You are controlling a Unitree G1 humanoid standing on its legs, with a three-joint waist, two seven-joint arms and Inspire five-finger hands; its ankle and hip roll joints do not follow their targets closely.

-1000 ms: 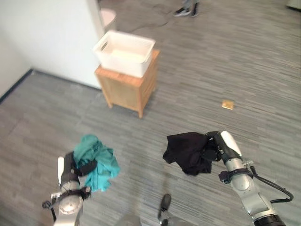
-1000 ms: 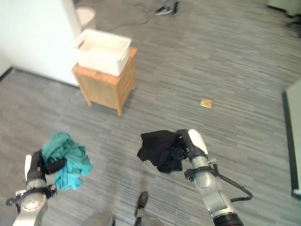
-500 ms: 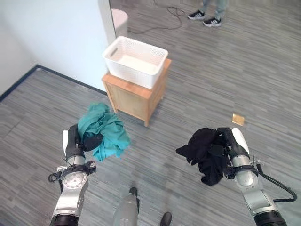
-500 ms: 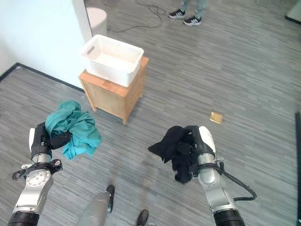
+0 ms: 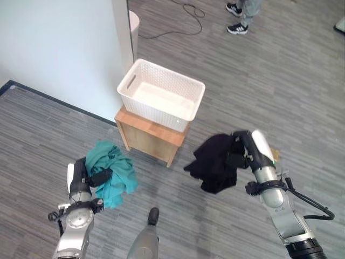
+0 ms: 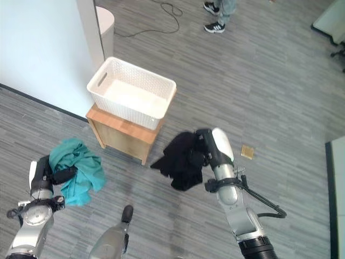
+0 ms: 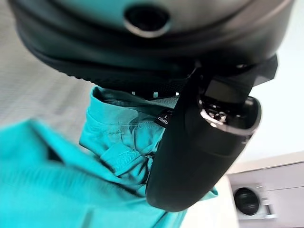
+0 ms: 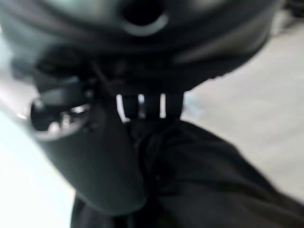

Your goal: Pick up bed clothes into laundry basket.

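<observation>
Now your right robot hand grips the black cloth beside the white basket and your left robot hand grips the teal cloth, so next lift both over the basket's rim.

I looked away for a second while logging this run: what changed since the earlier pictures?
The camera shifted, so the basket looms nearer. The right hand brought the black garment closer to the wooden stand. Both grips are unchanged: the left hand keeps the teal garment. Nothing is in the basket yet.
</observation>
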